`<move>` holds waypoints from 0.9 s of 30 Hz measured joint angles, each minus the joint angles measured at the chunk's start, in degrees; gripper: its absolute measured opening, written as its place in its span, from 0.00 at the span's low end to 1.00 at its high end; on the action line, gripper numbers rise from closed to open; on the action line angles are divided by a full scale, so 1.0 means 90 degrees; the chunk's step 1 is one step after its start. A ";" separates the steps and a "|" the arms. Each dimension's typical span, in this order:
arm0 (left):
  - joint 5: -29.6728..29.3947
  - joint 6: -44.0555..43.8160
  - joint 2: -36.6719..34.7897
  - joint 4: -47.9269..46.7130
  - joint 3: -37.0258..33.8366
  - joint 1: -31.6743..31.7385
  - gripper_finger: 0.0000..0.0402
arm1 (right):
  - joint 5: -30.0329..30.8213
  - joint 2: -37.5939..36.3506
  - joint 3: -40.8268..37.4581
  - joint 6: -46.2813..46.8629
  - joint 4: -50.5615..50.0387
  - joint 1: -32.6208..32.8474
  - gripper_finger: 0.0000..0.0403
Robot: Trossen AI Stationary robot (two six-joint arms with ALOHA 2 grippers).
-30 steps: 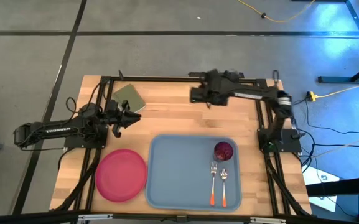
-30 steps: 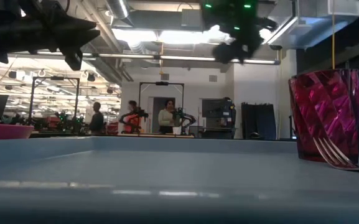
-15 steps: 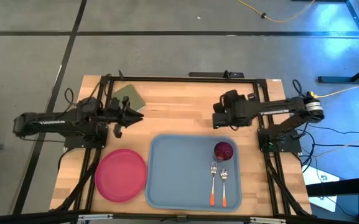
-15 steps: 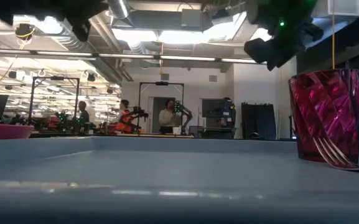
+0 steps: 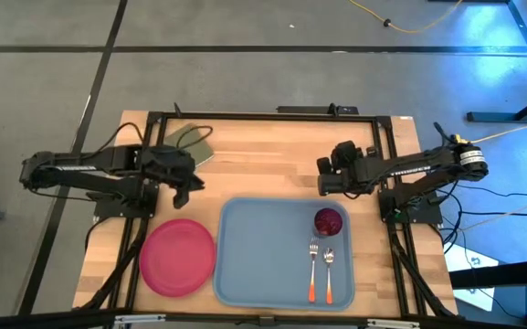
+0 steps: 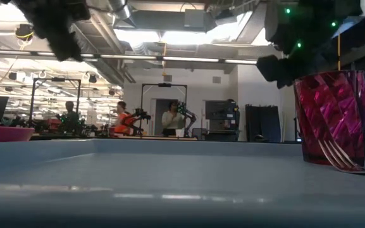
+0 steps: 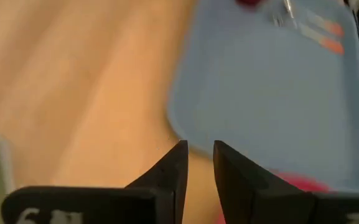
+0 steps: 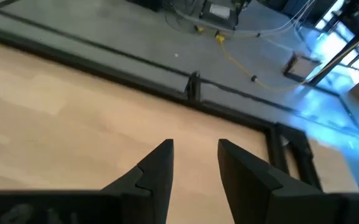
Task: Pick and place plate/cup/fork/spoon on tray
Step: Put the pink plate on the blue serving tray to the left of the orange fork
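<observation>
The left gripper [image 5: 188, 181], fingers slightly parted and empty, hangs over bare wood just behind the plate [image 5: 177, 257], which lies at the table's front-left beside the tray [image 5: 245, 265]. The right gripper [image 5: 321, 175], also parted and empty, hovers behind the cup [image 5: 328, 221].

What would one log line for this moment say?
cup, fork, spoon: on tray | plate: on table, left of tray | left gripper, right gripper: empty
</observation>
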 joint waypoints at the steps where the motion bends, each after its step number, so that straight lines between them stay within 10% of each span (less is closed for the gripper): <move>1: 0.0217 0.0012 0.0005 -0.0182 -0.0004 0.0000 0.17 | -0.0098 0.0000 -0.0080 0.0000 0.0057 0.0000 0.33; 27: 0.0837 -0.0343 0.1657 -0.1066 -0.0751 -0.1180 0.17 | -0.0039 -0.0036 -0.0130 -0.0024 0.0226 -0.0002 0.32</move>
